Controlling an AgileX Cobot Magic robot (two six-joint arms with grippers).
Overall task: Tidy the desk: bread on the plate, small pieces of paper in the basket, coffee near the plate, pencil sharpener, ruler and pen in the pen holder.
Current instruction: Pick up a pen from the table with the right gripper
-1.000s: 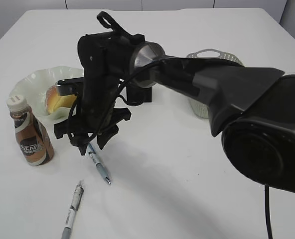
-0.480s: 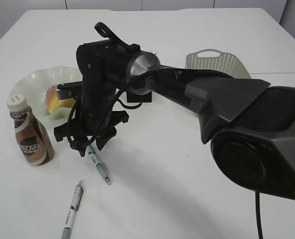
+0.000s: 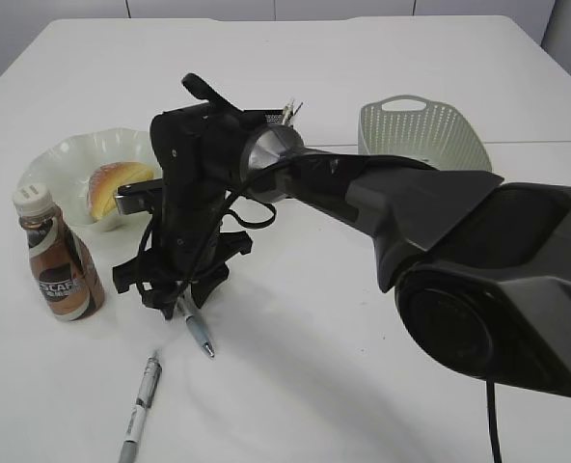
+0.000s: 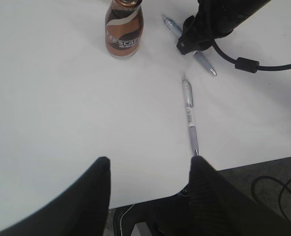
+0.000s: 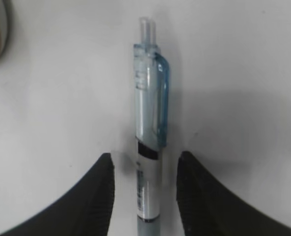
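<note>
The right pincer [image 3: 181, 294] has dropped lower than a second ago, its fingers [image 5: 103, 196] now set on either side of the blue-clipped pen [image 5: 149, 142] on the desk [image 3: 382, 386], a clear gap each side, nothing gripped. That gap shows only in the right wrist view; from outside the pincer hides the pen's upper half. The left pincer [image 4: 148, 189] hangs half-spread and empty at the desk's near edge, a second pen [image 4: 190, 110] just ahead of it. Left of the right pincer stands the coffee [image 3: 59, 256]; behind it the bread [image 3: 112, 185] sits on the plate [image 3: 54, 159]. With the arm lower, the pen holder's top and most of the basket [image 3: 421, 130] beyond are uncovered.
</note>
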